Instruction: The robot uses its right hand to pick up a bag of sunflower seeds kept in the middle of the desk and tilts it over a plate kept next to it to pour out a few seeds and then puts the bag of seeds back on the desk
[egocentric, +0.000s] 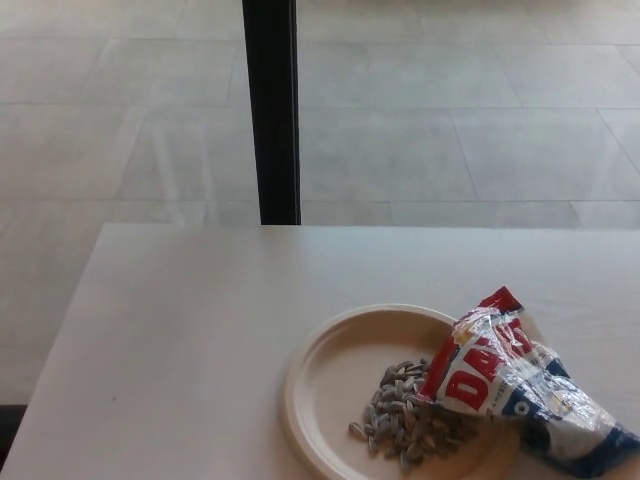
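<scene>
Seeds (405, 425) are down on the plate (330, 370), operator, a loose grey-and-white heap sitting in the right half of the dish, so by my read the pour is done. You won't find either hand in this head view, neither left nor right, so nothing has hold of the bag and I can't speak to how the fingers stand. Now the bag of sunflower seeds (515, 385): it's lying on its side at the right of the plate, red-and-white printed end draped over the plate's right rim with its mouth touching the heap, blue tail end trailing off toward the lower right corner on the desk (190, 330). Crinkled, glossy film, partly slumped, looks light and floppy. So judge it this way: picked, tilted, poured, released. Whether you count the put-back as clean is your call, because the bag rests half on the plate rather than wholly on the desk beside it.
</scene>
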